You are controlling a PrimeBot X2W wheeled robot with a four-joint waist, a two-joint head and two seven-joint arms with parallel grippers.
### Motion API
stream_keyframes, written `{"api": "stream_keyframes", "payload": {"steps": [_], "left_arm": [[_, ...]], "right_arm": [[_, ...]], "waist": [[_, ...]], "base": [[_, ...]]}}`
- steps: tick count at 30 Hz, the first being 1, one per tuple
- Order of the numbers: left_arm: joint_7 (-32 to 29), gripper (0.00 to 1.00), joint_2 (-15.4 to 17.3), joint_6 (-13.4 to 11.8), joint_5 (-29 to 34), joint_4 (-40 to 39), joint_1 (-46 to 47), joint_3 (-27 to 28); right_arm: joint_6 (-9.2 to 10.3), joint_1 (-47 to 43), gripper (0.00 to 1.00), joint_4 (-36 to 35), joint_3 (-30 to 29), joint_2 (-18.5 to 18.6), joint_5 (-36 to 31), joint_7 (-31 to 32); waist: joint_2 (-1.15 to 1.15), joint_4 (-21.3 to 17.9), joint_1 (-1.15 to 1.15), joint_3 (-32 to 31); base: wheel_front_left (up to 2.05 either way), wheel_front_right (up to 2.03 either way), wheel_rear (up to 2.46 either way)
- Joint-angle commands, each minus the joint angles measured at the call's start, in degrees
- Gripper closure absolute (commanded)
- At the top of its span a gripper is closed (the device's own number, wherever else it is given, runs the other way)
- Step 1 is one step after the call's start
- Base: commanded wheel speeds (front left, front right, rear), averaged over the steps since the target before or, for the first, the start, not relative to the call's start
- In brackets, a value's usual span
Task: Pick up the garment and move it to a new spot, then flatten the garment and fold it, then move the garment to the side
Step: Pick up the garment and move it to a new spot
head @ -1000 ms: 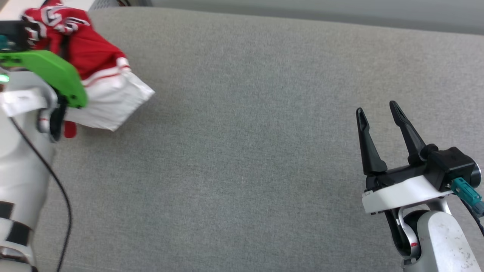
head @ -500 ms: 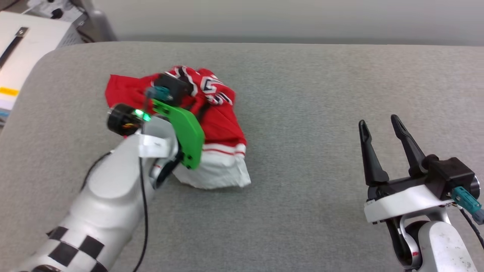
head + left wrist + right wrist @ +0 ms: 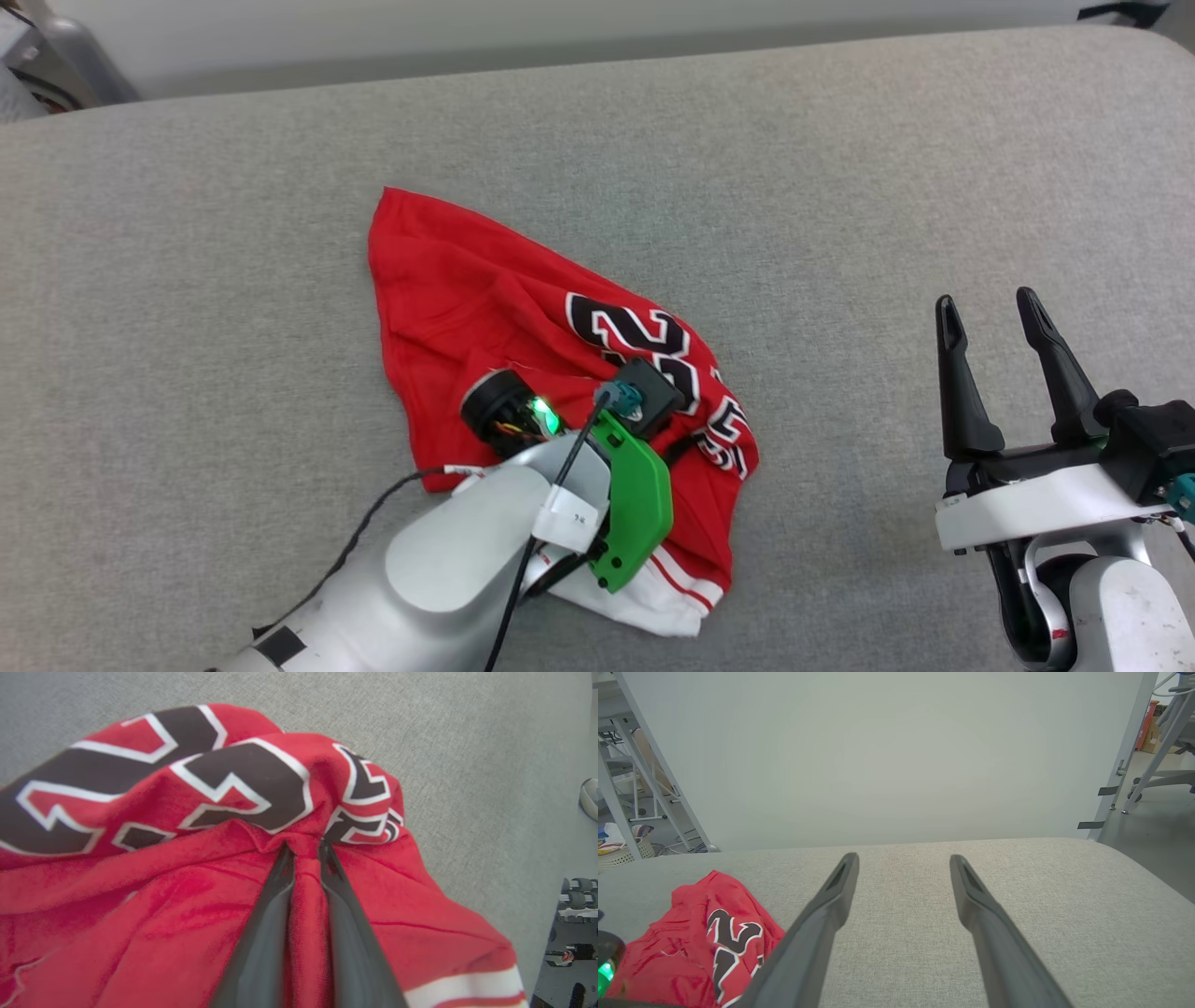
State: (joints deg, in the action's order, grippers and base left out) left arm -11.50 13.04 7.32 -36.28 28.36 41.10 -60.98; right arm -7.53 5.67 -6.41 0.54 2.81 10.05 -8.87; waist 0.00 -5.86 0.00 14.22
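Nearest, at the lower edge of the head view, the left pincer [image 3: 306,845] is clamped on a pinch of red cloth; the left wrist view shows its two dark fingers [image 3: 261,933] drawn close, with a ridge of fabric gathered between them. At the lower right the right pincer [image 3: 985,297] stands apart and holds nothing, hovering over bare grey cloth well clear of the shirt. The garment [image 3: 467,289] lies in the middle of the bench [image 3: 840,187], left of centre, mostly resting on the surface and bunched up where it is gripped. It is red, creased and half folded on itself. Black, white-outlined numerals slant across its middle, a white sleeve with red-and-white striped trim pokes out under the left wrist, and a plain red corner reaches toward the upper left. This looks like the first step, carrying the shirt to a new spot. Next it likely calls for letting go, then both pincers taking edges to spread it flat. Beyond, the bench's far edge meets a pale wall [image 3: 896,756].
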Motion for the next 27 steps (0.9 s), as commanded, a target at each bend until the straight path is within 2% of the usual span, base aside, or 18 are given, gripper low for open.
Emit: {"api": "stream_keyframes", "payload": {"steps": [1,4,5,6,10,13,19,27], "left_arm": [[0.77,1.0,-0.74,0.15,-1.5,-0.11,-1.25,-0.66],[2.73,1.0,-1.32,0.15,-4.14,0.83,-2.12,0.01],[3.93,0.7,-1.59,0.15,-4.6,1.19,-2.31,0.43],[4.9,0.02,-1.77,0.16,-5.01,1.48,-2.54,0.81],[10.1,0.0,-2.0,-0.1,-4.69,1.41,-2.88,1.91],[14.4,0.0,-1.42,-1.39,-3.87,0.1,-2.88,3.3],[22.3,0.0,1.14,-5.97,-4.03,-3.25,-4.97,8.05],[26.05,0.0,6.08,-12.0,-5.79,-7.88,-10.06,16.88]], "right_arm": [[0.04,-0.42,0.0,-0.25,0.17,0.08,0.6,-0.35],[0.04,0.01,0.0,-0.02,0.41,0.08,0.58,-0.46],[0.04,0.1,0.0,0.02,0.31,0.08,0.51,-0.52],[0.04,0.14,0.0,0.1,0.3,0.08,0.5,-0.56],[0.04,-0.47,0.0,0.52,-0.13,0.07,-0.1,-0.36],[0.04,-1.48,0.0,0.64,-0.61,0.07,-0.75,0.22],[0.04,-3.03,0.0,0.81,-0.26,0.07,-1.24,1.42],[0.04,-4.65,0.0,0.87,-0.41,0.07,-1.1,2.29]], "waist": [[0.0,-1.61,0.0,1.81],[0.0,-1.65,0.0,1.86],[0.0,-1.36,0.0,1.75],[0.0,-1.11,0.0,1.53],[0.0,0.94,0.0,-0.24],[0.0,3.05,0.0,-1.98],[0.0,6.42,0.0,-5.24],[0.0,9.78,0.0,-7.84]], "base": [[0.0,0.0,0.0],[0.0,0.0,0.0],[0.0,0.0,0.0],[0.0,0.0,0.0],[0.0,0.0,0.0],[0.0,0.0,0.0],[0.0,0.0,0.0],[0.0,0.0,0.0]]}}
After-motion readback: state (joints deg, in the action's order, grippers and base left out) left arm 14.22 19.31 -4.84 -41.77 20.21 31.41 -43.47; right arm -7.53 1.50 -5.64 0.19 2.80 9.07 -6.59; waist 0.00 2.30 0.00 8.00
